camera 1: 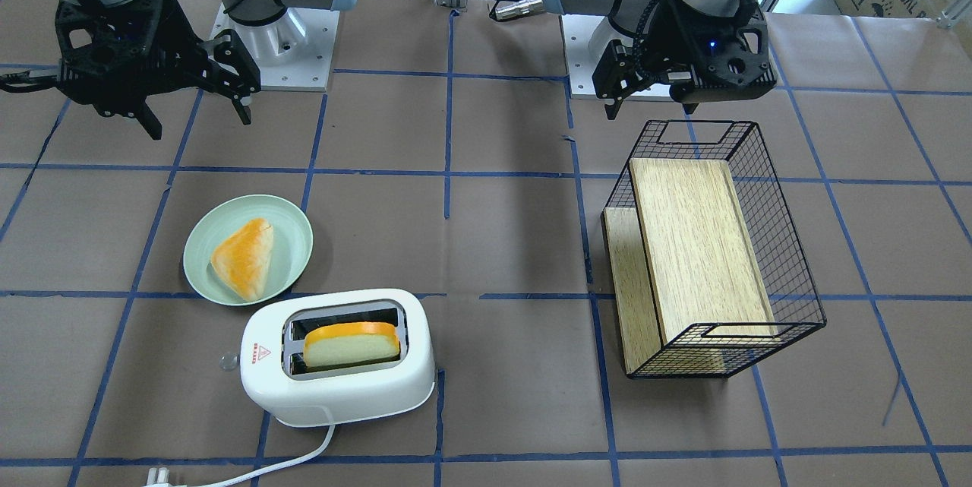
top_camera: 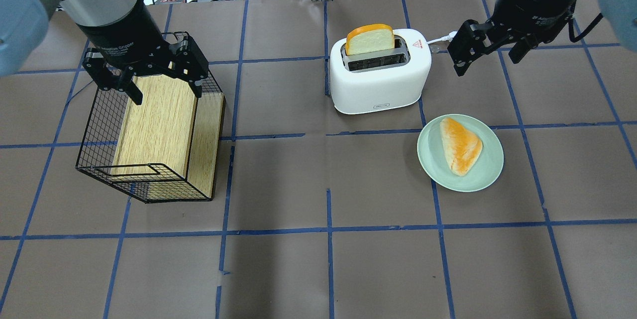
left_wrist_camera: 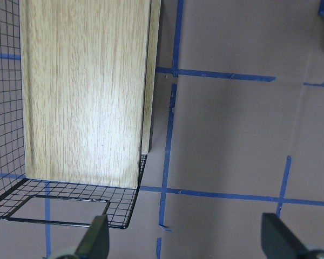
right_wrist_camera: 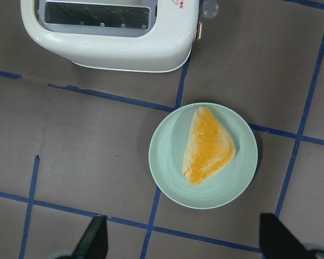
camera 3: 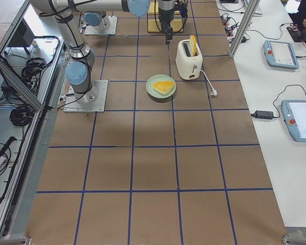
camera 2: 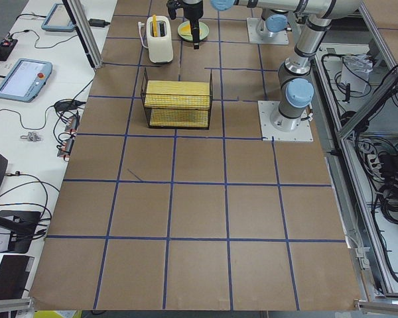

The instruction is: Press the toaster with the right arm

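The white two-slot toaster (camera 1: 338,384) stands on the table with a slice of bread (camera 1: 351,343) upright in one slot. It also shows in the overhead view (top_camera: 380,77) and at the top of the right wrist view (right_wrist_camera: 108,38). Its clear knob (camera 1: 226,362) sticks out from the end with the red triangle. My right gripper (top_camera: 487,57) hangs open and empty in the air beside that end, apart from the toaster. It shows in the front view (camera 1: 197,118) too. My left gripper (top_camera: 165,91) is open and empty over the wire basket (top_camera: 94,125).
A pale green plate (top_camera: 492,164) with a triangular bun (top_camera: 460,146) lies beside the toaster, under my right wrist (right_wrist_camera: 183,243). The black wire basket (camera 1: 790,259) holds a wooden board (camera 1: 695,244). The toaster's white cord (camera 1: 304,456) ends in a plug lying on the table near it.
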Tool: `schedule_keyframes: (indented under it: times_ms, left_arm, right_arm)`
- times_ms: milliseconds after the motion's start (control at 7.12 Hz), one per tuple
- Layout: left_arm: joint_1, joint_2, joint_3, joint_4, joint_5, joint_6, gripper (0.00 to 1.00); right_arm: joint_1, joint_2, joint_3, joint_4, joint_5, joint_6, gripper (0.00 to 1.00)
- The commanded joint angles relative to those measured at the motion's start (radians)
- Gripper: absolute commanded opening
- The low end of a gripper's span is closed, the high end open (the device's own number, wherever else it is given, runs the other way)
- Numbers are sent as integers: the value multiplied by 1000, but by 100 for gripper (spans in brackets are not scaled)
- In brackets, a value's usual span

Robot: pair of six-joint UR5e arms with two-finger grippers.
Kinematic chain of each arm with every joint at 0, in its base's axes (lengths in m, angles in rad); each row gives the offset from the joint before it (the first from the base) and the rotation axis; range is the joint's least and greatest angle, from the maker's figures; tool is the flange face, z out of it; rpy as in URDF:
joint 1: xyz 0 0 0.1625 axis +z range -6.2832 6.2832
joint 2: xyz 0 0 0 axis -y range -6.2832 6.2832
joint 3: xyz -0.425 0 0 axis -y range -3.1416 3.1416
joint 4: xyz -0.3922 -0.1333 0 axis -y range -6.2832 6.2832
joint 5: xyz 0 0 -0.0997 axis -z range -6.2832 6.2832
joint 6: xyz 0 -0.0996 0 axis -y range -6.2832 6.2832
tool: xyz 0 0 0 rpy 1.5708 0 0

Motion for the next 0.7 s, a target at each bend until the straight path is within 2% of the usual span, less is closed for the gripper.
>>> schedule_keyframes:
  times_ms: [0, 140, 561]
  left_arm:
    - [0, 1, 0, -1, 0, 0, 100]
    - [0, 0, 0, 0, 0, 0, 100]
    - [0, 0, 0, -1, 0, 0, 100]
  right_arm:
    - [-2, 20, -13, 1, -2, -2, 100]
    - [-2, 20, -10, 8, -45, 1, 100]
    - [-2, 26, -10, 12, -45, 1, 100]
